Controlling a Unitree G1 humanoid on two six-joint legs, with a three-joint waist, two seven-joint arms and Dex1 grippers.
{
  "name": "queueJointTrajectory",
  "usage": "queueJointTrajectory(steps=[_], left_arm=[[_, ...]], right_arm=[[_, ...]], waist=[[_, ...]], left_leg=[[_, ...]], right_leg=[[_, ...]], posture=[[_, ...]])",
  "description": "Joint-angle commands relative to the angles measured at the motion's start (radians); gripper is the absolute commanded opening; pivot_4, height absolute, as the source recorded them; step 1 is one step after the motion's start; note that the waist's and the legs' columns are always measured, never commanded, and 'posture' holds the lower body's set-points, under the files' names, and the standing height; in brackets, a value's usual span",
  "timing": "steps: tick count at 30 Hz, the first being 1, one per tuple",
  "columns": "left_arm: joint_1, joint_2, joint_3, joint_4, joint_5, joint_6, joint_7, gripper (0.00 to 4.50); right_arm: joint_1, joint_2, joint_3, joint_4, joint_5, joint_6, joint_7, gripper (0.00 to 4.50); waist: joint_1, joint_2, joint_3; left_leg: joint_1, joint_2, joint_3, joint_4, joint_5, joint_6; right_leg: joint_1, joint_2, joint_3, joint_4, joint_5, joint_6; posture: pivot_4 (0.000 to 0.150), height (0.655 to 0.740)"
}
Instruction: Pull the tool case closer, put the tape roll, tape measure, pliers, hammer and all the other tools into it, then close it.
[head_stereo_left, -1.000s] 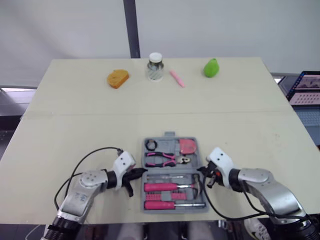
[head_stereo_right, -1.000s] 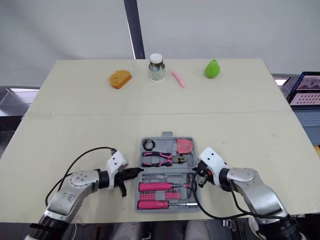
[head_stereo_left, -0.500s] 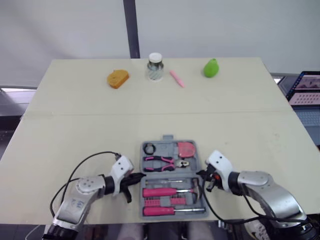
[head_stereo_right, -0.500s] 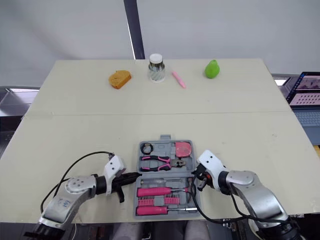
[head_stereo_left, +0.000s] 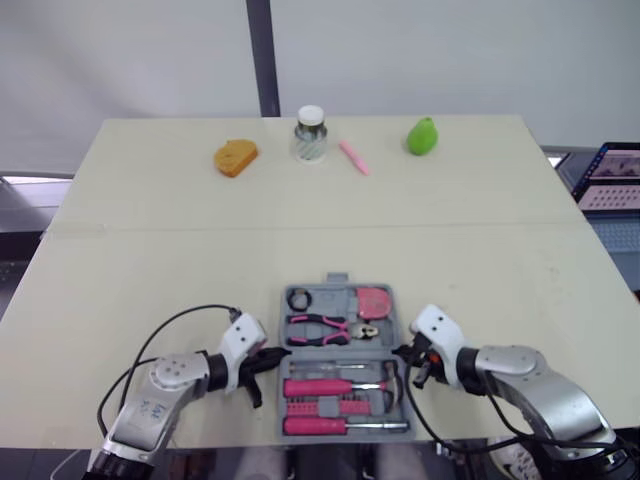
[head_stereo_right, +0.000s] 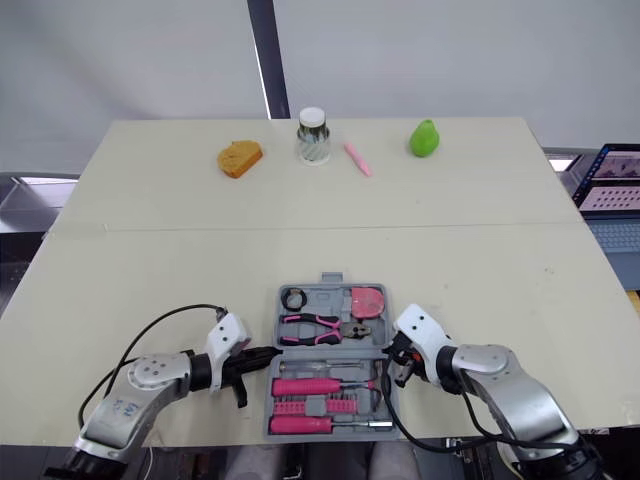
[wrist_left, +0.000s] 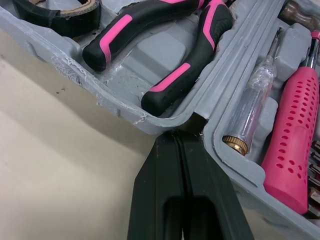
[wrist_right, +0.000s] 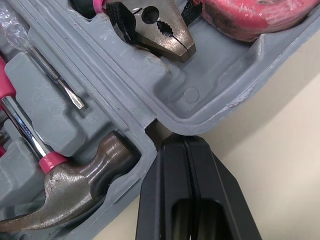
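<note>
Left gripper (head_stereo_left: 272, 356) and right gripper (head_stereo_left: 406, 352), fingers pressed together, touched the hinge notches (wrist_left: 195, 122) flanking the open case (head_stereo_left: 338, 280) at the table's (head_stereo_left: 150, 260) front edge. Tools (head_stereo_left: 325, 323) sat inside; I judged the pull nearly done, folding 1 half shut next.

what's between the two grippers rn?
The open tool case spans from left gripper to right gripper, both shut at its sides; left eye view shows it.

A pale table (head_stereo_left: 150, 200) stands before a white wall (head_stereo_left: 450, 50) with a dark post (head_stereo_left: 262, 55).
</note>
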Motion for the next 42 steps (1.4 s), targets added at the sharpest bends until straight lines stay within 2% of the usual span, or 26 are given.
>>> queueJointTrajectory(steps=[1,32,37,42], left_arm=[[0.021,0.003,-0.034,-0.021,-0.007,0.007,-0.014,0.00],[0.039,0.013,-0.031,-0.032,-0.006,0.008,-0.011,0.00],[0.028,0.022,0.044,0.007,-0.015,0.002,0.018,0.00],[0.042,0.093,0.150,0.014,-0.061,0.009,-0.014,0.00]], right_arm=[[0.002,0.008,0.028,-0.048,0.040,0.000,0.029,0.03],[-0.027,0.012,0.039,-0.018,0.039,-0.010,0.030,0.03],[-0.025,-0.003,0.006,0.008,0.030,-0.032,0.025,0.03],[-0.021,-0.071,-0.068,0.057,0.041,-0.076,0.066,0.03]], waist=[[0.000,0.000,0.000],[-0.009,0.000,0.000],[-0.011,0.000,0.000],[-0.019,0.000,0.000]], left_leg=[[0.000,0.000,0.000,0.000,0.000,0.000],[0.000,0.000,0.000,0.000,0.000,0.000],[0.000,0.000,0.000,0.000,0.000,0.000],[0.000,0.000,0.000,0.000,0.000,0.000]], right_leg=[[0.000,0.000,0.000,0.000,0.000,0.000],[0.000,0.000,0.000,0.000,0.000,0.000],[0.000,0.000,0.000,0.000,0.000,0.000],[0.000,0.000,0.000,0.000,0.000,0.000]], posture=[[0.150,0.6950],[0.150,0.6950],[0.150,0.6950],[0.150,0.6950]])
